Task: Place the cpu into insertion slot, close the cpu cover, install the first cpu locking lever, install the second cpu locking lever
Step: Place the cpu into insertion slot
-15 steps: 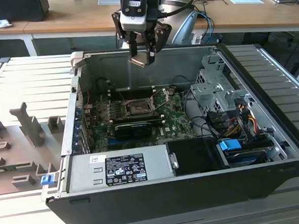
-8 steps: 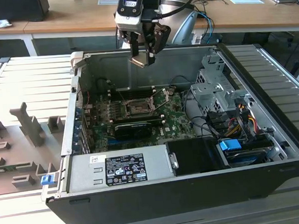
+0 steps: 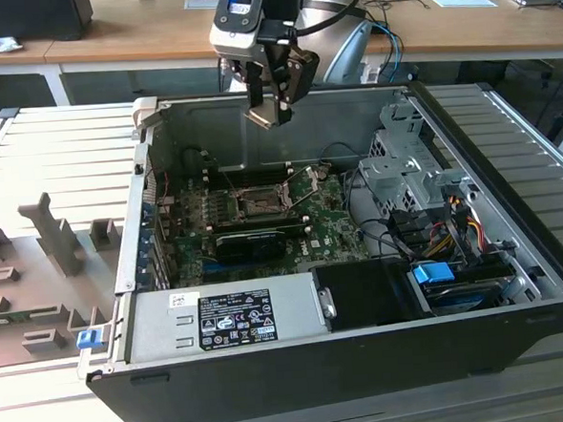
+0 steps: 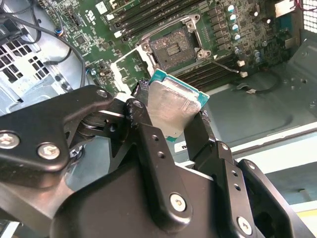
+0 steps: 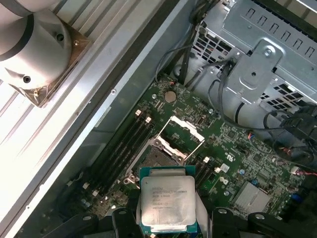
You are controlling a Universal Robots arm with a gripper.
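Observation:
My gripper (image 3: 273,106) hangs above the open computer case, shut on the cpu (image 3: 268,114), a flat square chip with a dull silver top. In both wrist views the cpu (image 4: 173,106) (image 5: 167,203) sits between the black fingers (image 4: 148,141), held by two opposite edges. The insertion slot (image 3: 259,205) (image 4: 173,47) (image 5: 154,159) lies bare on the green motherboard, well below the chip. The cpu cover (image 3: 308,183) (image 5: 181,133), a thin silver frame, stands swung up beside the slot.
A power supply (image 3: 235,317) fills the case's front. A metal drive cage (image 3: 408,165) with cable bundles stands at the exterior view's right. Memory slots (image 5: 126,144) run beside the socket. Grey fixtures (image 3: 53,234) lie on the table at the exterior view's left.

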